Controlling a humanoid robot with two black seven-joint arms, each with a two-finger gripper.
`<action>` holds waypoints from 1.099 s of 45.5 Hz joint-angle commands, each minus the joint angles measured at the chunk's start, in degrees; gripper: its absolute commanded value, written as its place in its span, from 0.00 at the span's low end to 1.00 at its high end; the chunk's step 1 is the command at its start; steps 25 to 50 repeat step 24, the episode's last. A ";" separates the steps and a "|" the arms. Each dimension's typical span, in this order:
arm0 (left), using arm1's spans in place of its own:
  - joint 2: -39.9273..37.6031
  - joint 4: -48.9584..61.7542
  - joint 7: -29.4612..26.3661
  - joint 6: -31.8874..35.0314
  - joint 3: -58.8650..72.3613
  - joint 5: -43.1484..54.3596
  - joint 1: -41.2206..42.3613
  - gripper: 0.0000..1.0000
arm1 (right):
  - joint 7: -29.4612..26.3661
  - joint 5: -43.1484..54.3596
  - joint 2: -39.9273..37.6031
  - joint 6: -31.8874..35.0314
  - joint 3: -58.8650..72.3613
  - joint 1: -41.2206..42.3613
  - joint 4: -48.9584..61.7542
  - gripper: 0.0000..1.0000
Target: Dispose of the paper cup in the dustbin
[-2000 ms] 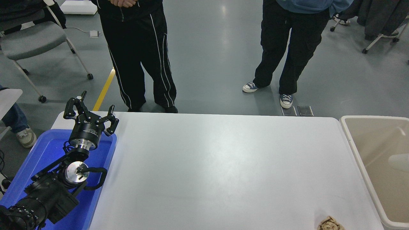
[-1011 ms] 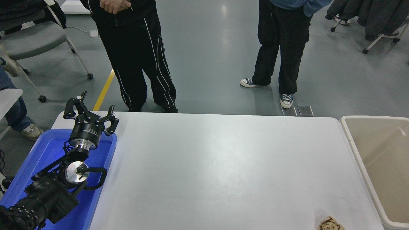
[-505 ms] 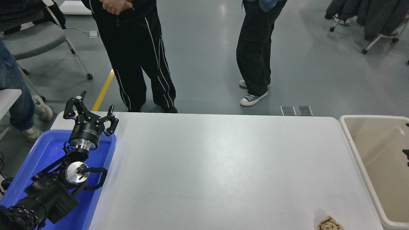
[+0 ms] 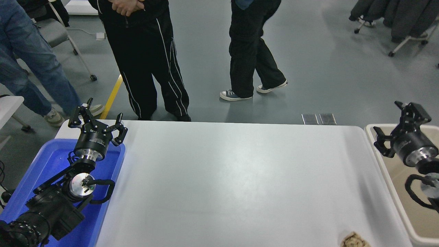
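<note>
Above dustbin (image 4: 384, 161), right gripper (image 4: 394, 123) spread empty

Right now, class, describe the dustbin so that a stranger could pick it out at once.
Start at the white table and go to its right end. The dustbin stands against that edge, below the right end effector. It is beige with a thick rounded rim, unlike the bright blue bin at the left end.

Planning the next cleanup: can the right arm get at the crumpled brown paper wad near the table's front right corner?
Probably yes. The crumpled brown paper wad lies alone on the white table, and the right gripper hangs open over the beige plastic dustbin beside it.
</note>
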State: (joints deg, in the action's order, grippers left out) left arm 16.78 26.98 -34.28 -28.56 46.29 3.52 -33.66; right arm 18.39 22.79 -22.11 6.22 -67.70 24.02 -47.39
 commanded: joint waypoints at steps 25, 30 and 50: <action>0.00 0.00 0.00 0.00 -0.06 0.00 0.00 1.00 | 3.93 4.37 7.52 -0.24 -7.27 -1.61 -0.86 0.99; 0.00 0.00 0.00 0.00 -0.06 0.00 0.00 1.00 | 3.93 4.37 7.52 -0.24 -7.27 -1.61 -0.86 0.99; 0.00 0.00 0.00 0.00 -0.06 0.00 0.00 1.00 | 3.93 4.37 7.52 -0.24 -7.27 -1.61 -0.86 0.99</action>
